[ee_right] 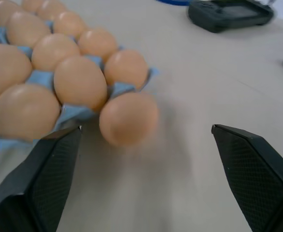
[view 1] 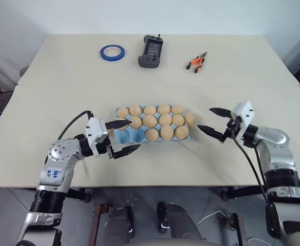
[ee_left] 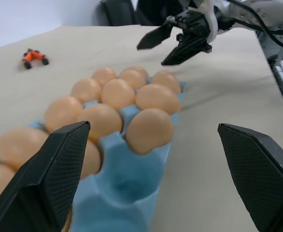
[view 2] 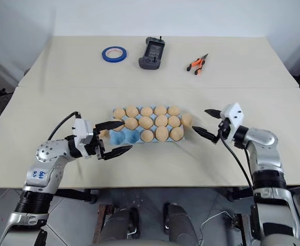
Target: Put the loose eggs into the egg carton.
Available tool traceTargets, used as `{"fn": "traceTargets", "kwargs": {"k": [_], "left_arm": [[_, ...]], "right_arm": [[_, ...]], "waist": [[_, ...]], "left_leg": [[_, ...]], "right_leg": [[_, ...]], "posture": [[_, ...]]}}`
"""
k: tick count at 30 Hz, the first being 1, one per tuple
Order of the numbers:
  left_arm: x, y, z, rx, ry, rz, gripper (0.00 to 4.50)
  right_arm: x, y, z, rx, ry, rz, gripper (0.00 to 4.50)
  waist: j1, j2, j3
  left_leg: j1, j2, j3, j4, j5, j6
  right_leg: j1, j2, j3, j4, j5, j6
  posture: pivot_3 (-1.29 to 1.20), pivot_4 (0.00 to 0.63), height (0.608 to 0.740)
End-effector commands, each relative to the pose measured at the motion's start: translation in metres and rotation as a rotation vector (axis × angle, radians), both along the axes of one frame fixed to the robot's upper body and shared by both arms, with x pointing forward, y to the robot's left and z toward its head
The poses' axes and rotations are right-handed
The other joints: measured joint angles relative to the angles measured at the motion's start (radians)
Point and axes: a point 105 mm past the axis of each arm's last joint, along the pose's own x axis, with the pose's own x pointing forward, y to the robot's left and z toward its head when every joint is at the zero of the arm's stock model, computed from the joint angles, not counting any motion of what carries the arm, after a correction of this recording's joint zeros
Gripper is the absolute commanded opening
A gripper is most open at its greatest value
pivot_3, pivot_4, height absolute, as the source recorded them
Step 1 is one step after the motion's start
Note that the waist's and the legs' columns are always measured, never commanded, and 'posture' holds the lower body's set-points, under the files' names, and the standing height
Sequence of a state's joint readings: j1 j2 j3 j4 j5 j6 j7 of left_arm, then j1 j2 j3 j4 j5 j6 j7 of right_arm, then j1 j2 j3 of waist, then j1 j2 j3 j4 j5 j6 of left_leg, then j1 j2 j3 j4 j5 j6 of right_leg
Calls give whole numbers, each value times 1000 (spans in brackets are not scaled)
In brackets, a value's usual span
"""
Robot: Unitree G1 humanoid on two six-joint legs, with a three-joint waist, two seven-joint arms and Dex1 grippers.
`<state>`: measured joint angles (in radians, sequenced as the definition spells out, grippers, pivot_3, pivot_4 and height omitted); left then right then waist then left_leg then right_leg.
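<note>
- Now the right hand (view 1: 212,121) gapes empty — one loose egg (ee_right: 128,118) lies on the tabletop (view 1: 242,72) just ahead of it, touching the egg carton (view 1: 125,135).
- Left hand (view 1: 126,137) spread wide at the carton's opposite end, by its vacant cups.

Light-blue egg carton (view 1: 123,135) nearly full; one tan loose egg (view 1: 190,119) lies touching its right edge.

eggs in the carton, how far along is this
Mostly done: the blue carton holds eggs in nearly all its cups. One loose egg lies on the table against the carton's right end, with the right hand open beside it. Nothing is held; the left hand is open too, at the carton's left end. Left: that egg and another loose one off the carton's left end, into the two bare cups at the near left.
</note>
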<state>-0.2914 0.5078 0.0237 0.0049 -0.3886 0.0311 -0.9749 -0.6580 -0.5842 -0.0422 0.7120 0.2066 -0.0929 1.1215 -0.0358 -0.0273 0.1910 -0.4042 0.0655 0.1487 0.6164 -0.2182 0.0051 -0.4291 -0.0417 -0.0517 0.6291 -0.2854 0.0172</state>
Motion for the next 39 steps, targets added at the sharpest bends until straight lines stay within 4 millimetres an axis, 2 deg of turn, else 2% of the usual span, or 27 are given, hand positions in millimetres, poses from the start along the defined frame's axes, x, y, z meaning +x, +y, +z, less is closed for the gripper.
{"fn": "traceTargets", "kwargs": {"k": [1,8,14,18,22,24,28,31,34,37,39], "left_arm": [[-6,0,11,1,-61,9,4500],[-11,6,9,-3,-61,49,4500],[-12,7,9,-3,-62,57,4500],[-12,9,9,-1,-66,65,4500],[-11,11,10,4,-69,70,4500],[-11,12,9,5,-70,72,4500],[-10,19,8,9,-67,93,4500],[-10,27,7,16,-61,112,4500],[-12,45,3,38,-53,161,4500],[-13,55,2,45,-51,191,4500],[-14,59,1,51,-47,200,4500]], "right_arm": [[8,4,2,-51,0,31,4485],[22,21,11,-67,-14,81,4485],[25,34,9,-70,1,131,4485],[26,40,11,-51,2,146,3576],[28,37,14,-46,-17,127,2087],[29,32,16,-46,-32,103,1901],[29,18,25,-68,-70,68,1901],[26,19,36,-55,-84,111,1901],[14,44,52,-70,-115,288,1901],[2,65,55,-125,-154,400,1901],[-2,81,63,-57,-168,426,1901]], "waist": [[2,0,0],[-1,0,0],[-9,0,0],[-17,0,0],[-21,0,0],[-21,0,0],[-20,0,0],[-21,0,0],[-28,1,0],[-31,1,1],[-28,1,1]], "left_leg": [[0,0,0,0,0,0],[0,0,1,-1,-2,0],[0,0,1,-1,-1,-1],[0,0,1,-1,-1,0],[0,0,1,-1,-1,-1],[0,0,1,-1,-1,-1],[0,0,1,0,-1,-1],[0,0,1,-1,-1,-1],[0,0,1,-1,-1,-1],[0,1,1,-1,-1,-2],[1,1,0,-1,-2,-5]], "right_leg": [[0,0,0,0,0,0],[-1,0,0,0,0,0],[-1,-1,0,1,0,0],[-1,-1,0,1,0,0],[-1,-1,0,2,0,0],[-1,-1,0,2,0,0],[-1,-1,0,2,0,0],[-1,-1,0,2,0,0],[-1,-1,1,2,0,-1],[-3,-1,0,6,-1,-2],[-3,-1,0,7,-1,-3]], "posture": [[0,150,740],[0,150,740],[0,150,740],[0,150,740],[0,150,740],[0,150,740],[0,150,740],[0,150,740],[0,150,740],[0,150,740],[0,150,740]]}}
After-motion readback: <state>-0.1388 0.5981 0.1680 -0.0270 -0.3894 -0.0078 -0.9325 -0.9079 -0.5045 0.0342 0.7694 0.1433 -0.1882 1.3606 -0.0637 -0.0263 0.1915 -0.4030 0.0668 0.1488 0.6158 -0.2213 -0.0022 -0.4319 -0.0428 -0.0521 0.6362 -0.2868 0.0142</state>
